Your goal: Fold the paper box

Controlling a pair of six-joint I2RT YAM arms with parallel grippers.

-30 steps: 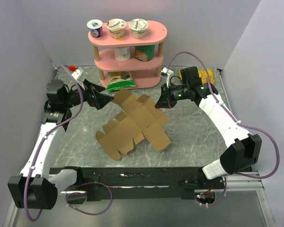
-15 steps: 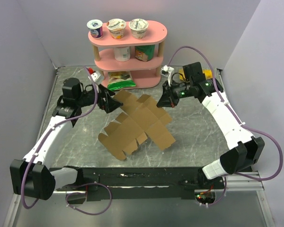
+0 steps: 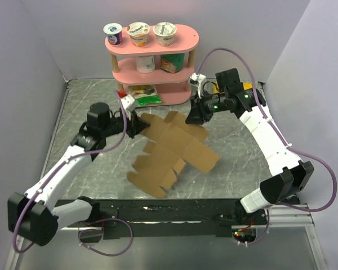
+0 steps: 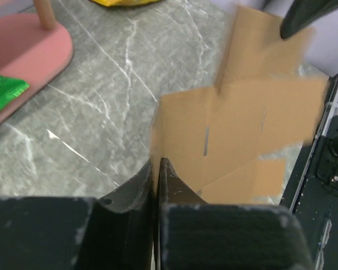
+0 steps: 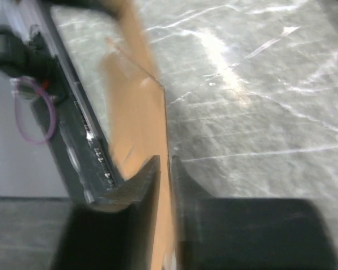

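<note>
grey marble table [image 3: 234,169], pink shelf [image 3: 152,49]

paper box [image 3: 172,149]: smack mid-table [image 3: 84,98], just in front of the shelf [image 3: 152,62]
left gripper [image 3: 137,125]: at the box's rear-left flap
right gripper [image 3: 190,118]: at its rear-right edge
cups [image 3: 138,32]: up on the shelf's top

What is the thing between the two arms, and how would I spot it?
Find the pink shelf at the back of the grey table. Just in front of it, between the left gripper and right gripper, is the paper box, a flat cut-out sheet. It alone is plain brown with flaps; the shelf's cups and green packet are printed.
</note>
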